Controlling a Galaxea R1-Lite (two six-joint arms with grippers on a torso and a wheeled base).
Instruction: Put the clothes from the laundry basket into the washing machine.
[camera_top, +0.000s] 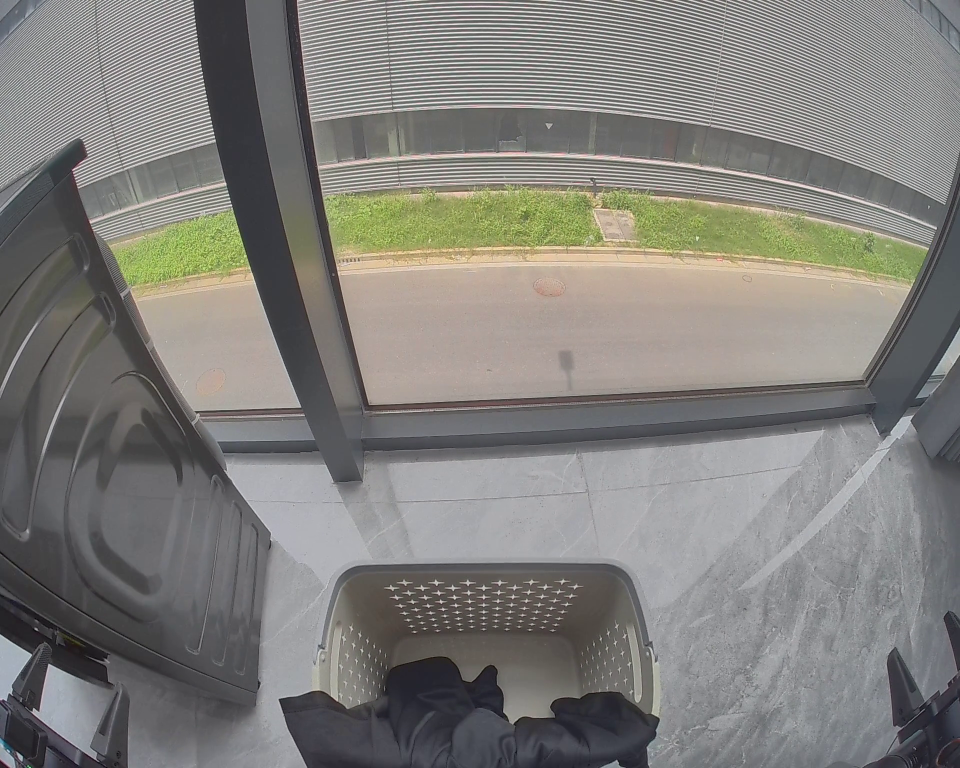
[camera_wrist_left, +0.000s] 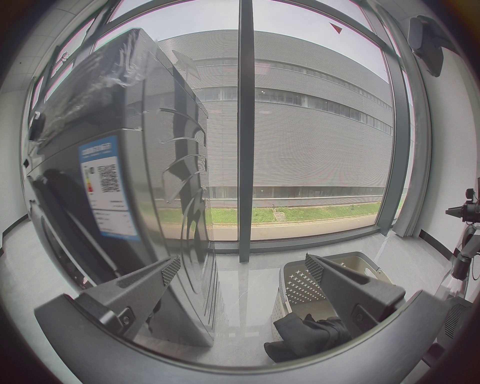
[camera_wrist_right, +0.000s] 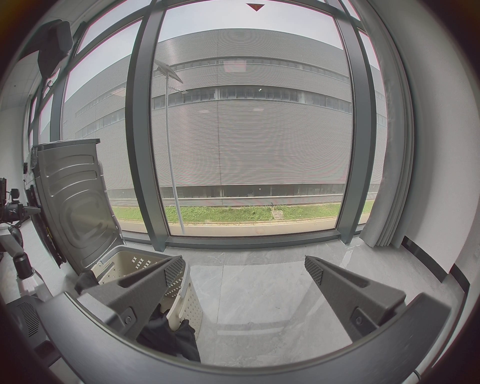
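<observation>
A cream laundry basket (camera_top: 485, 605) stands on the floor straight ahead of me, low in the head view. Black clothes (camera_top: 460, 715) lie in its near end and hang over the near rim. The dark grey washing machine (camera_top: 110, 480) stands to the basket's left, its side panel facing me. My left gripper (camera_top: 78, 680) is open and empty, low beside the machine; its wrist view shows the machine (camera_wrist_left: 125, 175), the basket (camera_wrist_left: 295, 280) and the clothes (camera_wrist_left: 305, 335). My right gripper (camera_top: 925, 645) is open and empty, off to the basket's right (camera_wrist_right: 127, 265).
A floor-to-ceiling window with a thick dark frame post (camera_top: 290, 300) runs behind the basket and machine. Grey marble floor (camera_top: 760, 560) spreads to the basket's right. A pale curtain (camera_wrist_right: 390, 200) hangs at the far right wall.
</observation>
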